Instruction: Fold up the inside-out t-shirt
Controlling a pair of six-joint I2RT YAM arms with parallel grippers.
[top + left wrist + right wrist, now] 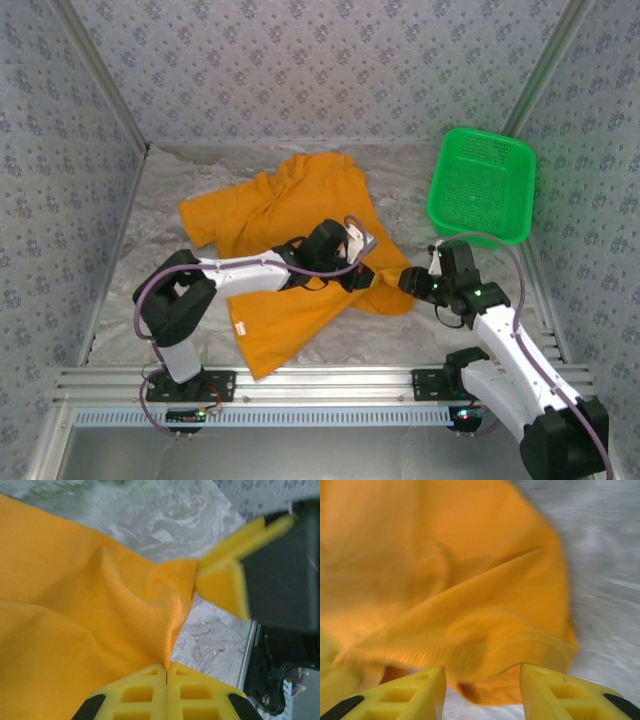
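The orange-yellow t-shirt (290,215) lies wrinkled and partly spread out in the middle of the tabletop (400,190), which has a crinkly grey cover. One sleeve points to the back left.

The left arm reaches across the shirt to its right side. There the left gripper (166,669) has its jaws shut tight on a fold of the orange cloth. The cloth is pulled into a little peak.

The right gripper (482,680) is just beside it, at the shirt's right edge. Its jaws are wide apart, and the stitched hem of the shirt lies at the gap between them.

From the left wrist camera, the right gripper's yellow fingers (222,587) are right at the same bunch of cloth.

A green mesh basket (480,190) sits at the back right, apart from the shirt.
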